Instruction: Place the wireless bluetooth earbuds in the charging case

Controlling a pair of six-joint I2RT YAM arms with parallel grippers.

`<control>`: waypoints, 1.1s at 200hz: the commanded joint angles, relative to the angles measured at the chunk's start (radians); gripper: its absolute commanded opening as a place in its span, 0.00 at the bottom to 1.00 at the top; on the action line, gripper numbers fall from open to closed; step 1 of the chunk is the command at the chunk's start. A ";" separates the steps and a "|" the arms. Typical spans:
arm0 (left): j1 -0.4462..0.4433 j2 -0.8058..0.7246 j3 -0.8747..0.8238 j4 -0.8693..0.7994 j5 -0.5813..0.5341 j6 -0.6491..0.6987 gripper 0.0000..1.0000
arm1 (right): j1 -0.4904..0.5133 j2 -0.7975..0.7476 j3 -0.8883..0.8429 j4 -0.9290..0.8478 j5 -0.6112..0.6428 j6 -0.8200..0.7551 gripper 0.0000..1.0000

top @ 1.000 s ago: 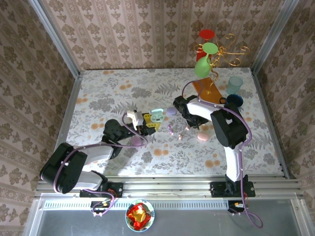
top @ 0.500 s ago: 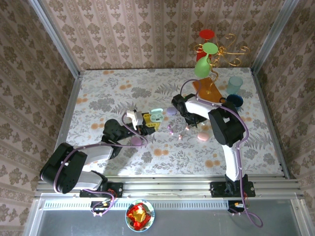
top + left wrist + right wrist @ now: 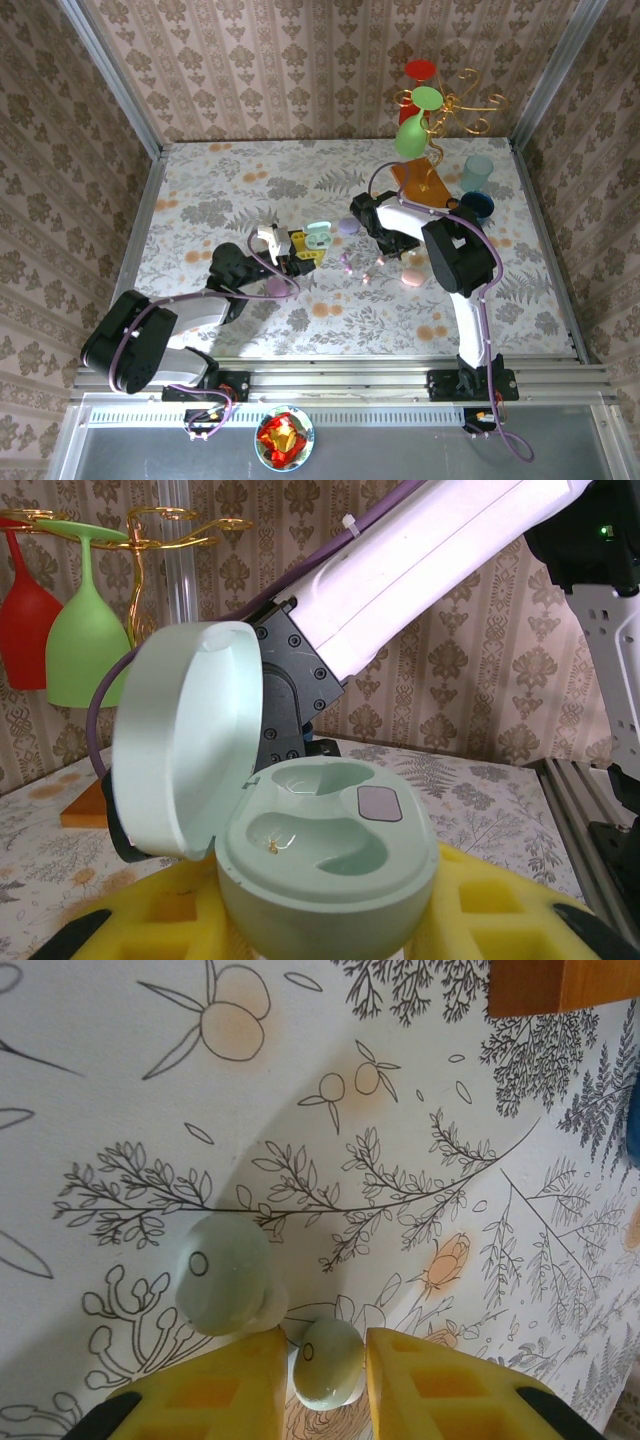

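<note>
**Left gripper** (image 3: 320, 935): pressed together on the base of the mint charging case (image 3: 330, 845), which stands upright with its lid (image 3: 185, 735) swung open.

**Right gripper** (image 3: 327, 1385): right of the case in the overhead view. It is narrowly parted around one mint earbud (image 3: 328, 1360) lying on the counter (image 3: 120, 1090). Whether the fingers actually pinch it cannot be told.

**Second mint earbud** (image 3: 222, 1275): on the counter, likewise right of the case, just outside one finger.

The left arm stretches forward, left gripper (image 3: 303, 247) clamped on the case. The right arm folds inward, right gripper (image 3: 327, 1345) pointing down, fingers (image 3: 215, 1385) narrowly apart.
</note>
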State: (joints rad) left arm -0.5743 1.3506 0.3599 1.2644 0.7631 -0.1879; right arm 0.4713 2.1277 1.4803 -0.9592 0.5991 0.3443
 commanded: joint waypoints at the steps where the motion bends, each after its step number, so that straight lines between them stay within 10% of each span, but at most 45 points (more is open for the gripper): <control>1: 0.007 -0.018 -0.010 0.024 0.017 -0.006 0.32 | -0.007 0.021 0.009 -0.045 0.033 0.021 0.26; 98: 0.008 -0.015 -0.016 0.024 0.008 0.012 0.32 | -0.007 -0.086 -0.055 0.009 -0.061 0.020 0.14; 220: 0.008 0.110 0.061 0.027 -0.027 0.086 0.32 | -0.053 -0.509 -0.217 0.226 -0.625 0.107 0.15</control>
State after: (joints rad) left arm -0.5743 1.4368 0.3691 1.2640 0.7364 -0.1310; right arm 0.4351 1.6955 1.2842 -0.7769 0.1444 0.4053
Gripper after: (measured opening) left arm 0.350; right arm 0.150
